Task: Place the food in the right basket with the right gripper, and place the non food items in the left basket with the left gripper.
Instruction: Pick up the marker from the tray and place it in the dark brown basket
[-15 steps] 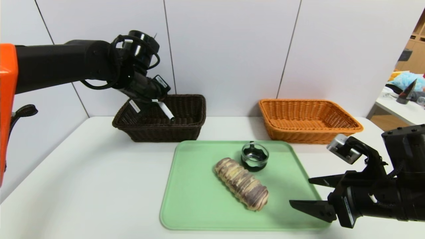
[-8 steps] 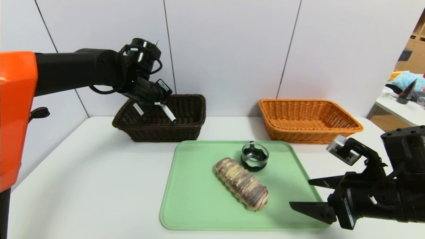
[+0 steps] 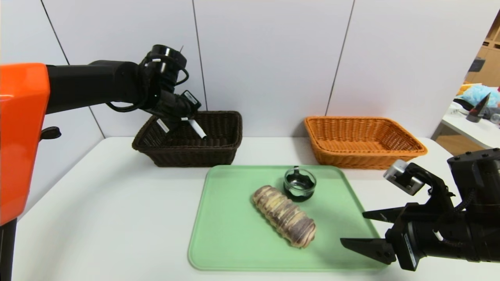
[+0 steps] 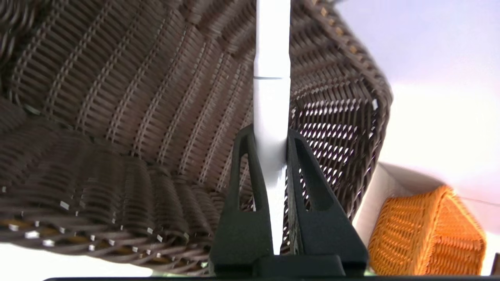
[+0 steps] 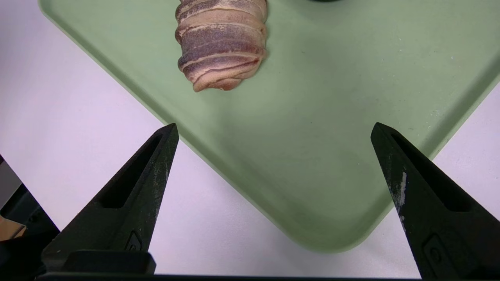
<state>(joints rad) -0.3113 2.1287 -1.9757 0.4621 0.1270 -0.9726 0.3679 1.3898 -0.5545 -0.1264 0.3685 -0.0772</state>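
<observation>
Pen (image 3: 196, 129) in my left gripper (image 4: 270, 134), that is how things stand on this side: my two black fingers (image 4: 244, 187) are pinched tight on the white barrel, which sticks out past the tips and points down and toward the middle of the table. I hold it over the dark brown basket (image 3: 218, 150), above its middle, with the woven floor and walls filling my left wrist view behind the pen; the pen is touching nothing but me. The brown basket sits at the back left of the white table (image 3: 101, 210), and the orange basket (image 3: 398, 154) sits at the back right, well apart from it. Between them and nearer to me lies the green tray (image 3: 230, 238). On it rests the striped bread roll (image 3: 284, 216), lying at a slant across the tray's middle, and just behind its far end stands a small dark glass jar (image 3: 299, 184), close to the roll, though I cannot tell whether they touch. My right gripper (image 3: 371, 230) hangs low by the tray's near right corner, its fingers spread wide and holding nothing, their tips aimed across the tray toward the roll, which lies apart from them.
</observation>
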